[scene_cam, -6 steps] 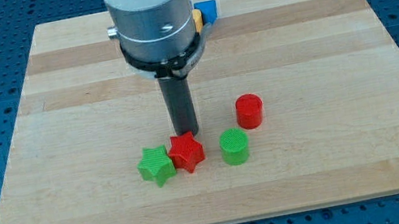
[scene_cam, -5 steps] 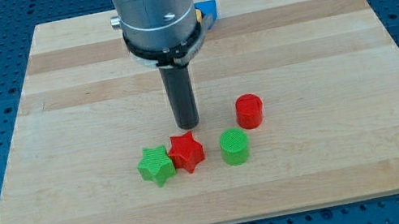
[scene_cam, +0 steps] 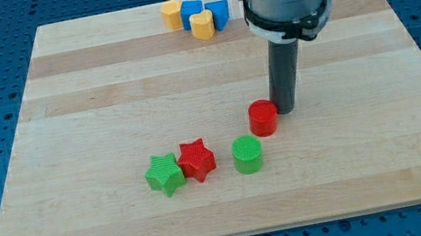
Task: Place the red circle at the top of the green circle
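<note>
My tip (scene_cam: 286, 110), the lower end of the straight dark rod, sits on the pale wooden board (scene_cam: 88, 113) just to the view's right of the red circle block (scene_cam: 263, 117), at about the level of that block's upper edge; it looks to be touching the block's side or very nearly so, and I cannot tell which. I have no claw that opens or closes, only this rod, so it holds nothing.

The red circle block stands upright a little right of the board's centre. The green circle block (scene_cam: 247, 154) lies below it and slightly to the view's left, close by but with a thin strip of wood showing between the two. So the red circle is up and to the right of the green one rather than squarely above it.

Left of the green circle, a red star block (scene_cam: 197, 159) and a green star block (scene_cam: 165, 174) sit side by side and appear to touch each other; the red star is near the green circle but apart from it.

Along the board's top edge there is a tight cluster of small blocks: a yellow block (scene_cam: 171, 13), a blue block (scene_cam: 191, 8), a second yellow block (scene_cam: 202, 24) and a second blue block (scene_cam: 218, 12). Their exact shapes are hard to make out. They are well apart from my tip and the circles.
</note>
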`<state>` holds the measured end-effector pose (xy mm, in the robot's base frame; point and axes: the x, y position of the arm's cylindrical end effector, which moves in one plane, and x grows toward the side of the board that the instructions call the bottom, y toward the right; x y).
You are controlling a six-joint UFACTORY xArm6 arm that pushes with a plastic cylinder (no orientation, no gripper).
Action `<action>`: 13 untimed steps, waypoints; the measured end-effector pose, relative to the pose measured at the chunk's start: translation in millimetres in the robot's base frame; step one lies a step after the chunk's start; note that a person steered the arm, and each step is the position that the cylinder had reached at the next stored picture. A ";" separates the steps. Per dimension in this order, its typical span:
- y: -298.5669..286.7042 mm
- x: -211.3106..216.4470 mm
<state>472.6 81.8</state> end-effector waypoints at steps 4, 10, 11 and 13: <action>-8.2 2.2; -22.7 55.3; -5.9 30.6; -60.1 8.3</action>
<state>480.9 21.7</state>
